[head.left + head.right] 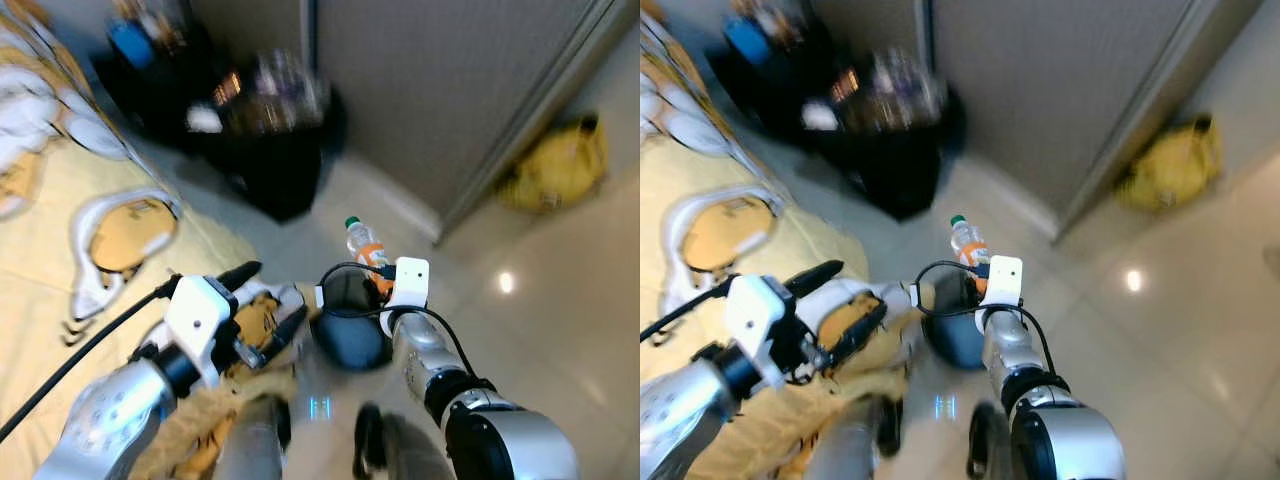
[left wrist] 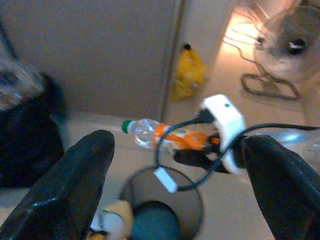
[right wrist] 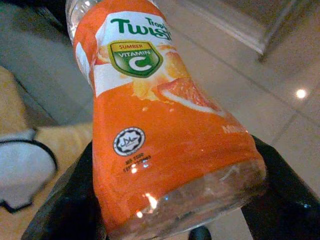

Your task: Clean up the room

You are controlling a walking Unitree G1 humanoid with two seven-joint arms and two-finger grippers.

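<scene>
The right end effector [image 1: 378, 285] is clamped on a plastic bottle [image 1: 364, 243] with an orange label and green cap, held above the round dark bin [image 1: 348, 325]. The left end effector [image 1: 268, 300], fingers apart, hovers just beside the bin over the yellow bedding [image 1: 60, 290].

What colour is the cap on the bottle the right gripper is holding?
Green. The bottle has a green cap, clearest in the left wrist view, with an orange label.
</scene>
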